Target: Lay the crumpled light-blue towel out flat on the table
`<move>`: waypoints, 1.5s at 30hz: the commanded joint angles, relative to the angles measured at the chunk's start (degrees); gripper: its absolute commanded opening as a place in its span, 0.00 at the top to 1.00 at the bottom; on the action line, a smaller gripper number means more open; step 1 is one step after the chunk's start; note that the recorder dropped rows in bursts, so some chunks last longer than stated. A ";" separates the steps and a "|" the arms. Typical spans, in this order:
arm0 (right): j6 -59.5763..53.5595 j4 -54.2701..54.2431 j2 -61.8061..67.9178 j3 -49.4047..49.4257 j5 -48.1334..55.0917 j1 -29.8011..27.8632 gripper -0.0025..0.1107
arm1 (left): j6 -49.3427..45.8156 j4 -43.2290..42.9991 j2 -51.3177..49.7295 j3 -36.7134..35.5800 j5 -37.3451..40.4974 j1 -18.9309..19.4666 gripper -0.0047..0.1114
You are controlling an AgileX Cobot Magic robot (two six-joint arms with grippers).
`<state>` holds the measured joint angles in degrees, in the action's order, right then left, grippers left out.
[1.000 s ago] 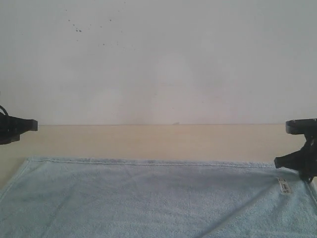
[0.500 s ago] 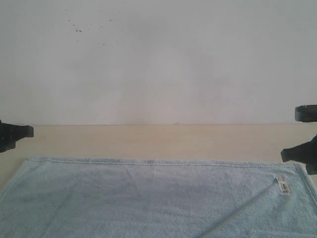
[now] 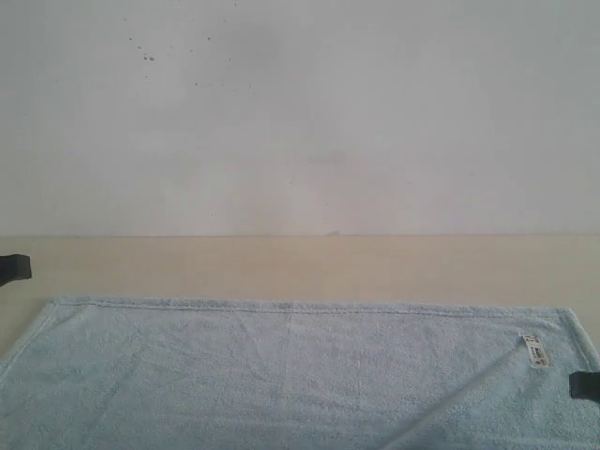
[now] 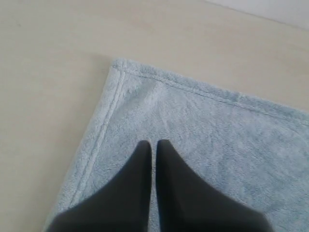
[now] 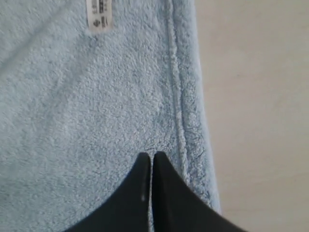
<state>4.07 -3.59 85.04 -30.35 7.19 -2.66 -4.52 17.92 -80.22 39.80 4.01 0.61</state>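
Exterior view shows the towel (image 3: 281, 375) lying spread flat on the table (image 3: 281, 267), its far hem (image 3: 281, 306) running straight across nearly the whole width, parallel to the line where the table meets the white wall (image 3: 300, 112). The near part of the cloth runs out at the bottom edge, so that side cannot be judged. A small white label (image 3: 535, 349) sits on the cloth near the far right corner, and a faint crease slants across the right part. Only a dark scrap of each claw shows here: the left gripper (image 3: 13, 267) at the left edge, over bare table just beyond the towel's far left corner, and the right gripper (image 3: 584, 384) at the right edge, by the towel's right border on the near side of the label. From the left wrist view, that claw's two black fingers (image 4: 130, 188) are pressed together with only a thin slit between them and nothing caught in it. Their tips point over the cloth a little inside a stitched corner, with beige table on both outer sides of it. From the right wrist view, the other claw's fingers (image 5: 169, 203) are likewise closed and empty. Their tips sit over the cloth just inside the stitched side hem, the label lies farther along, and bare table lies past the hem. Whether either pair of tips touches the cloth cannot be told.
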 commanded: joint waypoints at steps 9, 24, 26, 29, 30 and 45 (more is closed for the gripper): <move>1.88 -0.79 -24.97 2.37 -0.11 9.20 0.97 | -1.14 0.76 24.38 -10.02 6.97 -5.14 0.92; -3.27 -0.79 -48.87 6.35 -1.01 28.63 0.97 | -1.14 1.86 58.30 -22.08 12.39 -5.14 0.92; -2.73 -0.79 -51.14 9.11 -1.01 29.84 0.97 | -1.03 2.72 61.27 -22.81 13.04 -5.14 0.92; -1.59 -0.79 -54.34 13.18 -1.01 30.94 0.97 | -1.03 3.72 64.12 -23.00 14.66 -5.14 0.92; -0.86 -0.79 -55.44 14.31 -1.34 31.20 0.97 | -1.03 3.72 64.80 -23.00 15.31 -5.14 0.92; 6.31 -0.79 -62.05 18.72 -0.83 31.20 0.97 | -1.03 3.72 65.83 -23.00 16.75 -5.14 0.92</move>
<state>9.61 -4.43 23.23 -11.80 6.48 28.49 -5.34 21.05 -14.83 17.06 20.68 -4.01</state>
